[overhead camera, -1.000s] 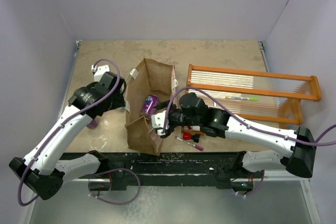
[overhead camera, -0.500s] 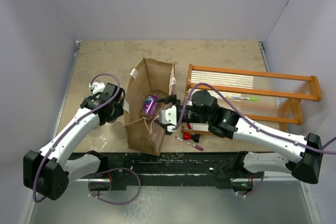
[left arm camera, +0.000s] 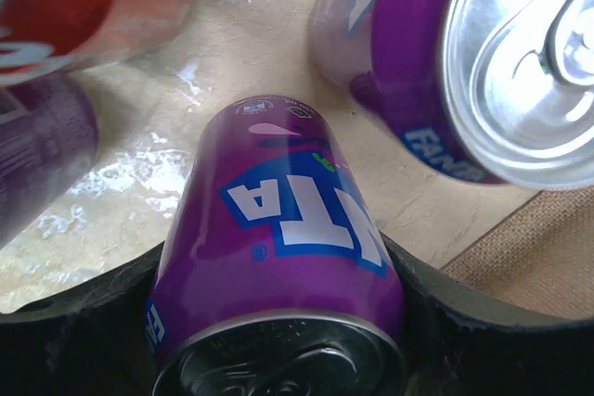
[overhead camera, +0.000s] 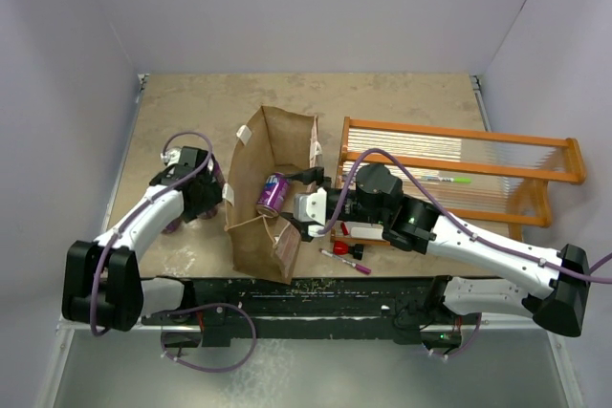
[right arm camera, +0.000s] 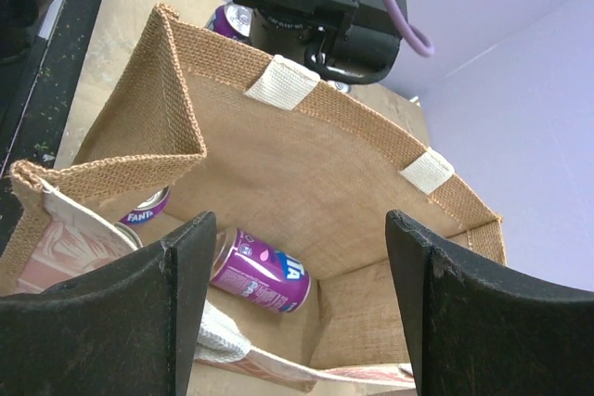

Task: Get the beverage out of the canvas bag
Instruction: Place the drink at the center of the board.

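One purple can is clamped in the left gripper, outside the canvas bag — a second can is seen lying on its side on the bag floor, below the wide-parted right gripper. Rigid, slick and likely heavy, it is best pinched across its barrel.

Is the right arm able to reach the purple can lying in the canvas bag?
Probably yes: the open right claw hangs at the canvas bag's mouth, with the purple can lying uncovered below it.
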You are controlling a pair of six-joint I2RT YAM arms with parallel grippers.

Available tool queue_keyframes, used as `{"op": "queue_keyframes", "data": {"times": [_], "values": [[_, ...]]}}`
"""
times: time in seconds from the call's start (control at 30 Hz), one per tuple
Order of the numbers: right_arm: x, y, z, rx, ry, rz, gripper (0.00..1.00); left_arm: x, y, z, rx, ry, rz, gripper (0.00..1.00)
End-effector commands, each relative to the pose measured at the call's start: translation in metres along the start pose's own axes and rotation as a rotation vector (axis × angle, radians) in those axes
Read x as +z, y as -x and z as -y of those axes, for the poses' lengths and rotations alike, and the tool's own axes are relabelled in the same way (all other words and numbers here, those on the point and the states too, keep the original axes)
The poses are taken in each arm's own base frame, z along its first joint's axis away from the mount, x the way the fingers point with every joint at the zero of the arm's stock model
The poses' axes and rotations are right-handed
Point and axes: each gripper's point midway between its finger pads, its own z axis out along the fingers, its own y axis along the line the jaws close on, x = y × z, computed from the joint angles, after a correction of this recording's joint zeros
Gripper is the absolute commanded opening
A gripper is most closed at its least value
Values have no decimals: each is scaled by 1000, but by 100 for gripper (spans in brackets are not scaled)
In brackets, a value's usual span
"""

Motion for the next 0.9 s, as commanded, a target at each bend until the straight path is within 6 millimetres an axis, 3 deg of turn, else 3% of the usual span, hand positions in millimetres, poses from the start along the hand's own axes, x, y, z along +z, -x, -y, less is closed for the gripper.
{"op": "queue_keyframes", "data": {"times": [0.0, 0.1, 0.17, 0.33, 0.57, 0.73, 0.87], "values": [[-8, 14, 16, -28, -65, 33, 75, 4, 33, 32, 6, -96, 74, 0], [-7, 13, 16, -18, -66, 35, 75, 11, 29, 31, 7, -76, 43, 0], [-7, 14, 17, -18, -71, 35, 75, 13, 26, 31, 8, -78, 27, 7], [-7, 10, 18, -38, -70, 14, 76, 12, 26, 30, 18, -82, 20, 43], [-1, 13, 16, -38, -40, 28, 76, -5, 33, 27, 39, -96, 56, 98], [0, 14, 13, -44, -3, 17, 75, -25, 39, 34, 59, -172, 90, 99], [-4, 34, 23, -63, 6, 45, 75, -51, 44, 39, 51, -233, 104, 99]]}}
